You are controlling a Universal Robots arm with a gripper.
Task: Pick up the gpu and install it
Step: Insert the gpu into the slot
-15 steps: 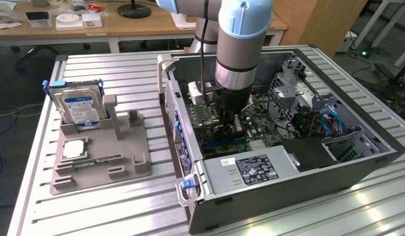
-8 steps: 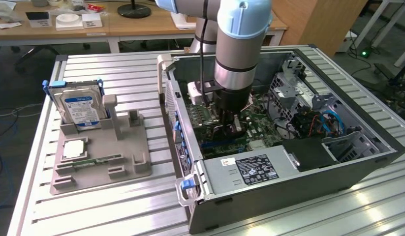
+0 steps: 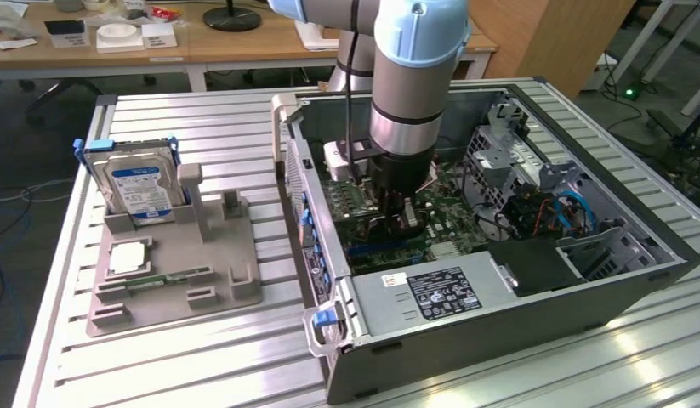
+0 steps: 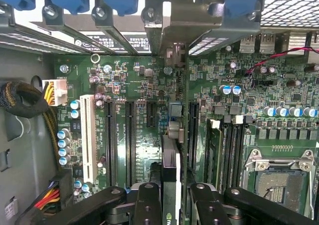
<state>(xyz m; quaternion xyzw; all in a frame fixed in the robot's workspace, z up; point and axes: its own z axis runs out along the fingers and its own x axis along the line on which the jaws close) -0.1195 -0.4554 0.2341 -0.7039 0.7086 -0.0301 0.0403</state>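
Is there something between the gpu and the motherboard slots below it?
Nothing visible. The gpu, edge-on between the fingers, hangs over the motherboard with its slots showing bare.

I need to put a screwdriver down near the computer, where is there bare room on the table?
Free: the slatted table in front of the grey holder tray, and the strip between tray and computer case. Crowded: the tray, with the hard drive, and inside the case, where the hand holds the gpu over the motherboard.
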